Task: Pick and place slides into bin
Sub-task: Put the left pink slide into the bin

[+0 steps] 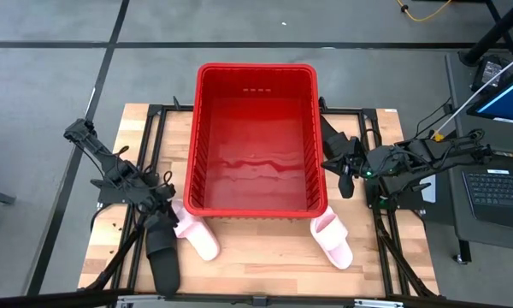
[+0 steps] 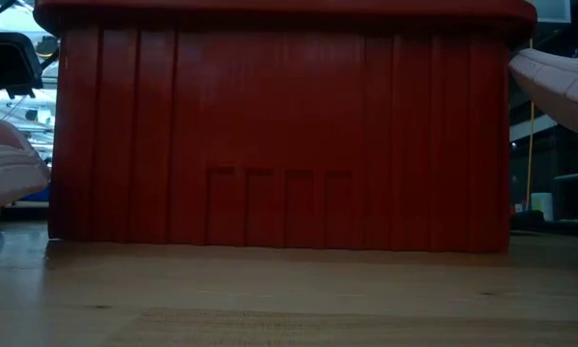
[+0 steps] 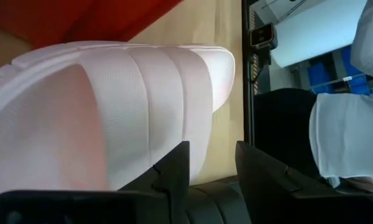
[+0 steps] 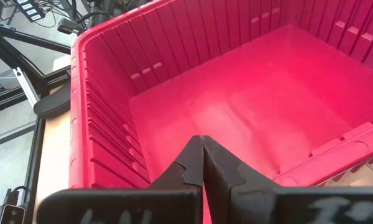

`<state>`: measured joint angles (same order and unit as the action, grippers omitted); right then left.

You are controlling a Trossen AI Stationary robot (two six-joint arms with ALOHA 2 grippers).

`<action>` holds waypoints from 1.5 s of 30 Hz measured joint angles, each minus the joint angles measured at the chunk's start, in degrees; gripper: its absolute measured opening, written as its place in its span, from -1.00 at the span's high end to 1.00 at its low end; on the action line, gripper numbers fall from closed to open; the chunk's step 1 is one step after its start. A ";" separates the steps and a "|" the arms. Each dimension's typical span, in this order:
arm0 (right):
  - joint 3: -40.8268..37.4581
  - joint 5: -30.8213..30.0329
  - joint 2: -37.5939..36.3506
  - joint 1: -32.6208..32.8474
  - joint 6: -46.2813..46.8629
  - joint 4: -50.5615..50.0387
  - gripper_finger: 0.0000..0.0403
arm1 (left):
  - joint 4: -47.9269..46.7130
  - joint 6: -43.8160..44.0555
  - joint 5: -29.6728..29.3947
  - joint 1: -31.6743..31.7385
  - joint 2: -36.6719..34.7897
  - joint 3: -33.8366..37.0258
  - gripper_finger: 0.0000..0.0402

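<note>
Pick-up step: left claw (image 3: 211, 165), partly parted, at a pink slide (image 1: 197, 236) beside the empty bin (image 1: 255, 72); next, grip and lift; right claw (image 4: 202, 163) closed, empty.

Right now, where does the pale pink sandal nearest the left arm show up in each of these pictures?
High view: the pink slide lies below the bin's near-left corner, beside a black slide.
Low view: its pale edge shows at the far left.
Left wrist view: it fills much of the picture's left half, just beyond the left gripper and its fingers.
Right wrist view: not in it.
Shared landmark: the red bin.
</note>
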<state>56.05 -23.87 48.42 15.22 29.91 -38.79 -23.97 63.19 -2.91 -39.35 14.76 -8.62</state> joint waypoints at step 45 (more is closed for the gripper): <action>0.00 -0.03 1.46 0.02 -0.04 1.34 0.97 | 7.90 -0.02 -5.30 0.02 0.00 0.04 0.43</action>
<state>56.05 -23.90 49.89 15.24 29.87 -37.45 -16.06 63.17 -8.20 -39.33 14.76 -8.58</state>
